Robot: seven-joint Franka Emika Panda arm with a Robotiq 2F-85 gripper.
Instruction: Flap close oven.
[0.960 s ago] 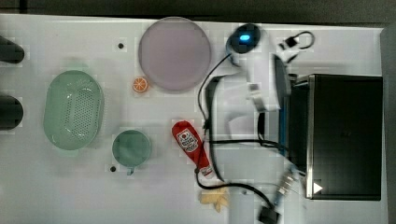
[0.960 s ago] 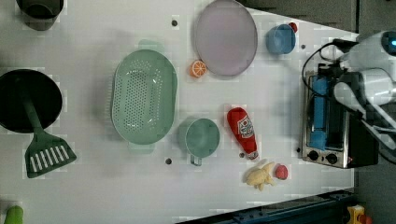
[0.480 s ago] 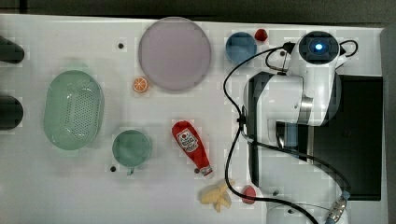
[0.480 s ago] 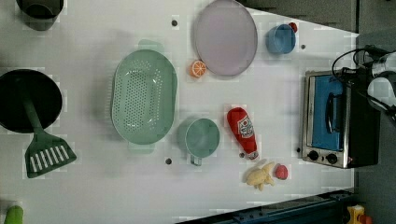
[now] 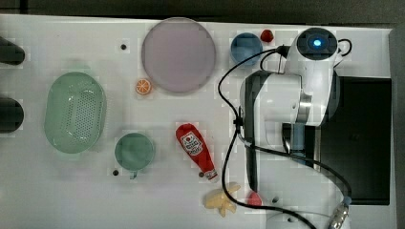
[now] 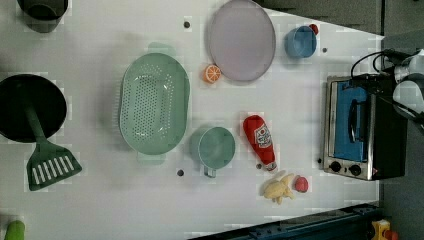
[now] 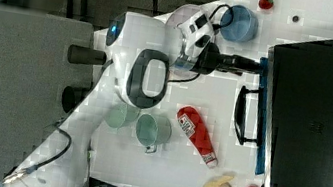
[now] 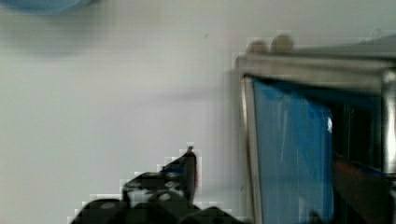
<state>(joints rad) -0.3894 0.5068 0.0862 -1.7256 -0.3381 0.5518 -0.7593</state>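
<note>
The oven is a black box at the right view's right, with a silver front and knobs in the left view. Its blue glass door stands upright against the front, the black bar handle sticking out. My gripper points at the door's edge near one corner, fingers together and holding nothing. In the wrist view the dark fingertips sit just beside the silver frame and the blue glass. In the top view my white arm covers the oven's front.
On the white table lie a ketchup bottle, green mug, green colander, purple plate, blue cup, orange slice and toy banana. A black pan and spatula sit at the left view's left.
The door, hanging out from the oven a second ago, now stands against its front. My arm has moved slightly toward the top view's right, over the oven's front.
</note>
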